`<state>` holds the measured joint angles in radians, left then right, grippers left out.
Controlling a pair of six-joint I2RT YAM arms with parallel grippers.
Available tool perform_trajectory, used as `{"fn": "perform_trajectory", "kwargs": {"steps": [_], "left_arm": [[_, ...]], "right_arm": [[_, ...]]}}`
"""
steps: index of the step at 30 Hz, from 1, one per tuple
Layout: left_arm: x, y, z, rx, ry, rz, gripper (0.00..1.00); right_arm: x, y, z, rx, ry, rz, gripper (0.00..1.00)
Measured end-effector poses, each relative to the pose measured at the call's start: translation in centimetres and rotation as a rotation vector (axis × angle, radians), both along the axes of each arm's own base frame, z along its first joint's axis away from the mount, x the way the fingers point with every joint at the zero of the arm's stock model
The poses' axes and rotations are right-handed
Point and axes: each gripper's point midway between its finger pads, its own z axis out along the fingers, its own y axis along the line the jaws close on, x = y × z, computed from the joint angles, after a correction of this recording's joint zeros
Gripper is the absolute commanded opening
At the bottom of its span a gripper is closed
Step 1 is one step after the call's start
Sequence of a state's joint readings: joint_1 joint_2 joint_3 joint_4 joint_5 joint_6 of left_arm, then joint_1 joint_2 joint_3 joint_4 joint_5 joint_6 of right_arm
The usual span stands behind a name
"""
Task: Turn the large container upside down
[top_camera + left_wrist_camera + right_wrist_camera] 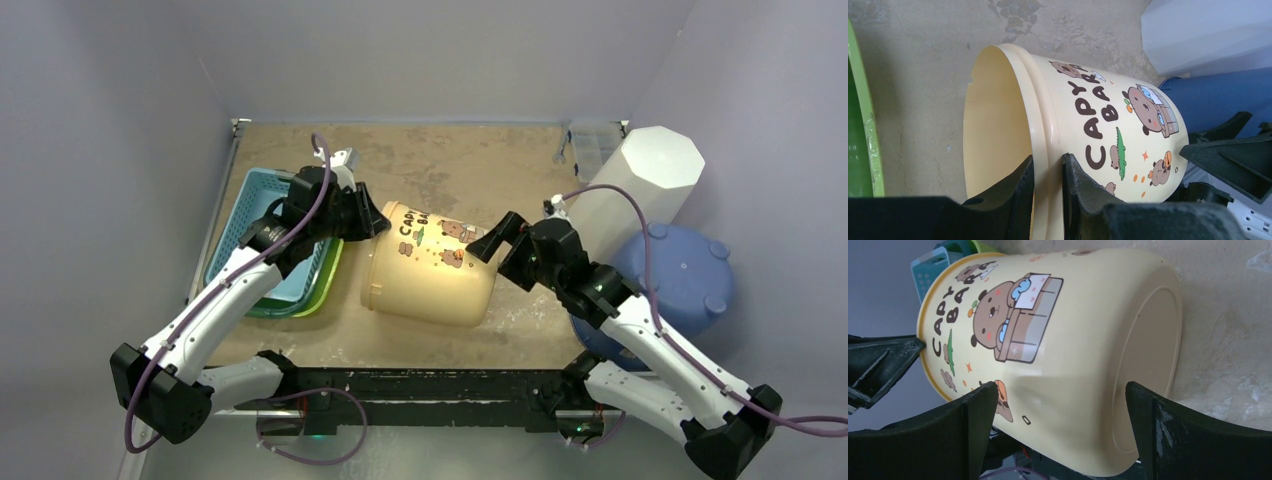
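Large container (435, 270) tipped on its side on the counter (470, 160), rim clenched by the left end effector (1048, 167), right end effector (1062, 386) released, spread wide, straddling its base end

Cream container (432, 282), cartoon capybara print

You can read "CAPY" in dark brown capitals on the cream side of the large container (1073, 132), with "BAR" beneath it; the letter after that is unclear.
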<state>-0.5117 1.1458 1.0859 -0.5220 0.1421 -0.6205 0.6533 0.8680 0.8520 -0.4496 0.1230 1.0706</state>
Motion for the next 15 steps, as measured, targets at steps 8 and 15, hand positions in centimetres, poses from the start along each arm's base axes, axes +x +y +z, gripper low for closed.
{"fn": "perform_trajectory", "kwargs": {"steps": [8, 15], "left_arm": [[0.1, 0.1, -0.1, -0.003, -0.006, 0.01, 0.12], [0.1, 0.5, -0.1, -0.011, -0.027, 0.027, 0.11]], "right_arm": [[-0.3, 1.1, -1.4, 0.093, 0.043, 0.004, 0.95], [-0.3, 1.3, -0.2, 0.08, -0.032, 0.06, 0.86]]}}
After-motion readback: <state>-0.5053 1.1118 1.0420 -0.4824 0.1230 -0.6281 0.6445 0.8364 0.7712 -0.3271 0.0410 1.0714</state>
